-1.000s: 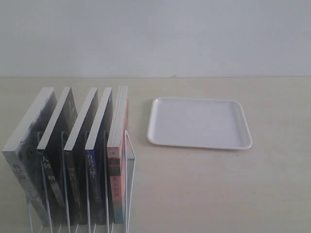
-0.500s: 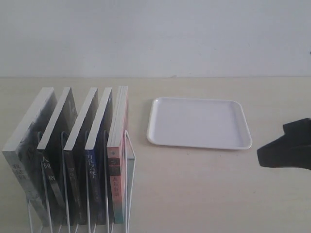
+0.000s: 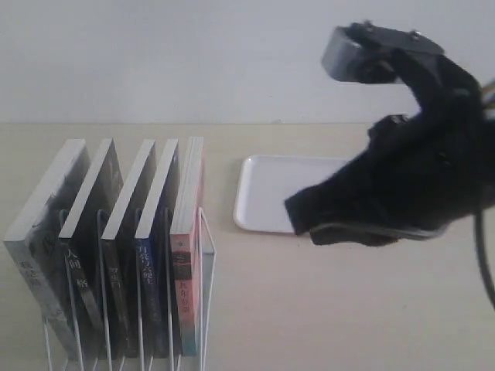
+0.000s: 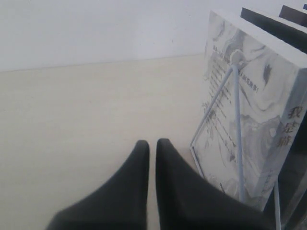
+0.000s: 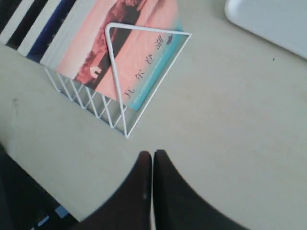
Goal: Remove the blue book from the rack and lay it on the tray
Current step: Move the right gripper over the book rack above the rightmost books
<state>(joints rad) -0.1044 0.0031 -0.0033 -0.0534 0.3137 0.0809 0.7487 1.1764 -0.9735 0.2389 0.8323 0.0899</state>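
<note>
The blue book (image 3: pixel 148 267) stands upright in the white wire rack (image 3: pixel 203 255), fourth from the left, between a black-covered book and the pink-spined book (image 3: pixel 184 270). Its dark blue edge (image 5: pixel 48 34) also shows in the right wrist view beside the pink cover. The white tray (image 3: pixel 263 193) lies right of the rack, mostly hidden by my right arm. My right gripper (image 3: pixel 300 218) hangs shut and empty above the tray's near left part, apart from the rack. My left gripper (image 4: pixel 152 143) is shut and empty, low over the table beside the rack's outer end.
A marbled grey-white book (image 4: pixel 254 110) fills the rack's leftmost slot, close to the left gripper. Two black-covered books (image 3: pixel 116 232) stand between it and the blue one. A pale wall runs behind the beige table (image 3: pixel 309 309).
My right arm came in from the right edge, rising and swinging left over the tray toward the rack. The books and tray have not moved.
</note>
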